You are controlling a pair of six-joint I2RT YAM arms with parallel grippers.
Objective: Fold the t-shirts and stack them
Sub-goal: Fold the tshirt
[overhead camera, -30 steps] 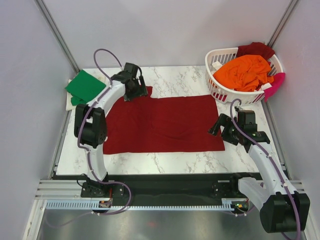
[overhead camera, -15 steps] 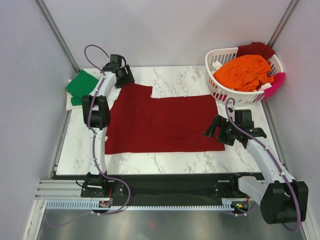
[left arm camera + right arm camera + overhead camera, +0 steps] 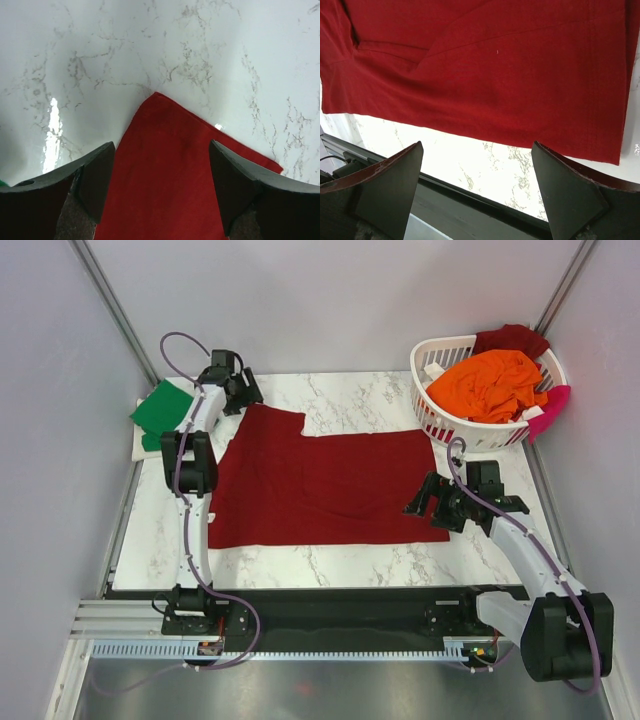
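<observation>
Green shirt (image 3: 165, 412): folded flat at the far left corner of the table (image 3: 360, 395), on a pale item (image 3: 140, 445) whose kind is not clear. Left gripper (image 3: 246, 396): just right of the green shirt, at the far left corner of the big red shirt (image 3: 320, 485); in the wrist view the gripper (image 3: 161, 150) has its fingers (image 3: 97, 180) spread wide with nothing pinched, and the pointed corner of the red cloth (image 3: 165, 195) lies on the marble between and below them; whether they touch the cloth cannot be told. Big red shirt: spread flat over the middle of the table, roughly rectangular, with a stepped notch on its far edge and its near edge close to the table's near side. Right gripper (image 3: 428, 508): at the near right corner of that shirt, fingers spread wide and holding nothing; its wrist view shows the gripper (image 3: 476, 147) over the cloth's near hem (image 3: 485, 80), bare marble and the table edge beneath, a soft crease running across the fabric. Basket (image 3: 440, 415): white, slotted, at the far right corner, right beside the spread shirt. Orange shirt (image 3: 490, 385): heaped loose inside the basket, filling most of it. Second red shirt (image 3: 512, 338): bunched at the basket's far rim, behind the orange one. Pink shirt (image 3: 552, 405): draped over the basket's right rim, hanging outside.
</observation>
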